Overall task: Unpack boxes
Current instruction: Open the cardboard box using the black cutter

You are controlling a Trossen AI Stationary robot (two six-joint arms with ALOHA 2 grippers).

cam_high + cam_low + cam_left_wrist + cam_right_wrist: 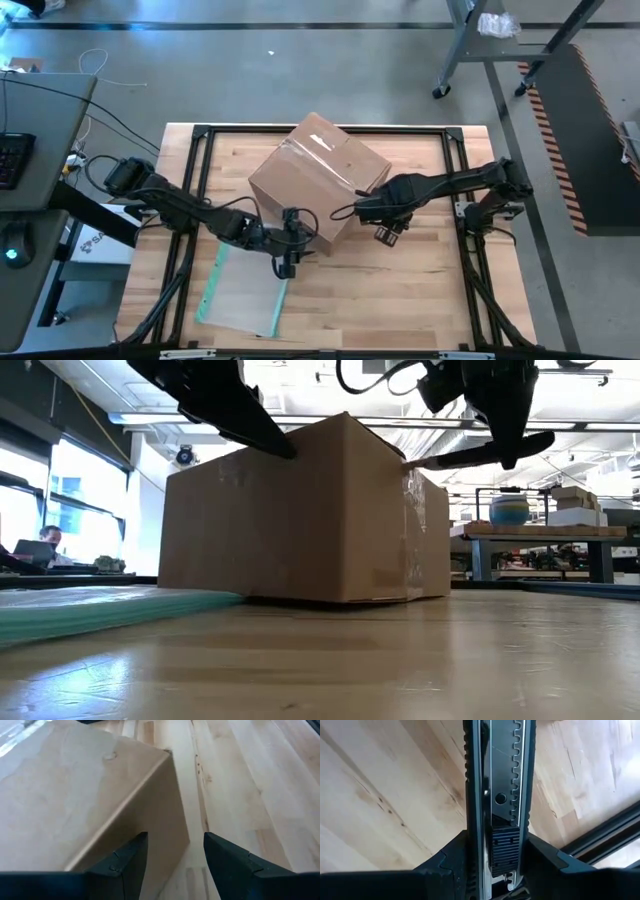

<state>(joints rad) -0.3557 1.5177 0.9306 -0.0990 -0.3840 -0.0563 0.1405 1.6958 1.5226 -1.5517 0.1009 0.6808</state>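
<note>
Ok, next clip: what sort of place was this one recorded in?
Most likely a robotics lab or workshop. A butcher-block table stands on a concrete floor with hazard striping; workbenches and ceiling strip lights show beyond the cardboard box.

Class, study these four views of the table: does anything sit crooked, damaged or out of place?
The brown corrugated cardboard box sits turned at an angle to the wooden table's edges, with one corner pointing toward the far side. It looks undamaged. The right gripper is clamped on a utility knife.
</note>
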